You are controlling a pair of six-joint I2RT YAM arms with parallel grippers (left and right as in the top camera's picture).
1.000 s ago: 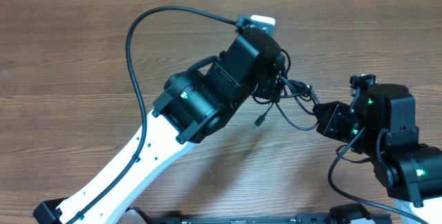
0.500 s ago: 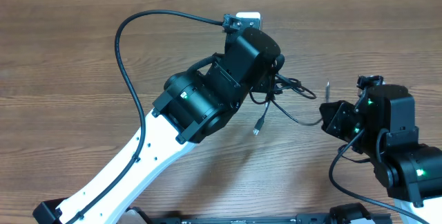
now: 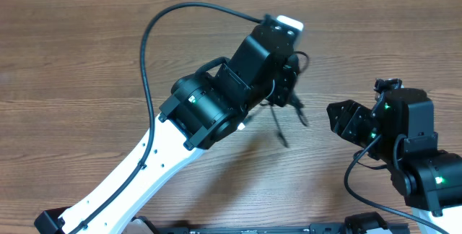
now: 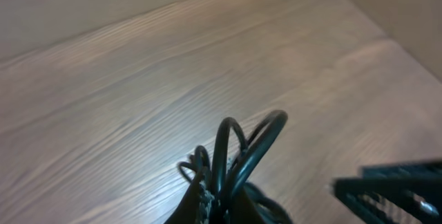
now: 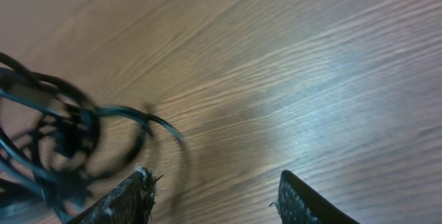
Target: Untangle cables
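The left gripper (image 4: 219, 207) is closed on the thin black flexible cables (image 4: 238, 148), bunched just beyond its fingertips over the brown wooden table (image 3: 72, 61), while the right gripper (image 5: 214, 196), near them, is half-open and empty.

Cables (image 4: 238, 148) black, slight sheen. Table (image 3: 72, 61) mid-brown wood grain, fine darker streaks, pale glare patches. Left arm (image 3: 216, 104) black at the wrist end, lower link (image 3: 137, 170) white, arm cable (image 3: 143, 68) black. Right arm (image 3: 415, 140) black, green LEDs (image 3: 386, 106) lit. Right gripper (image 5: 214, 179) pads (image 5: 128, 196) black, stippled texture.
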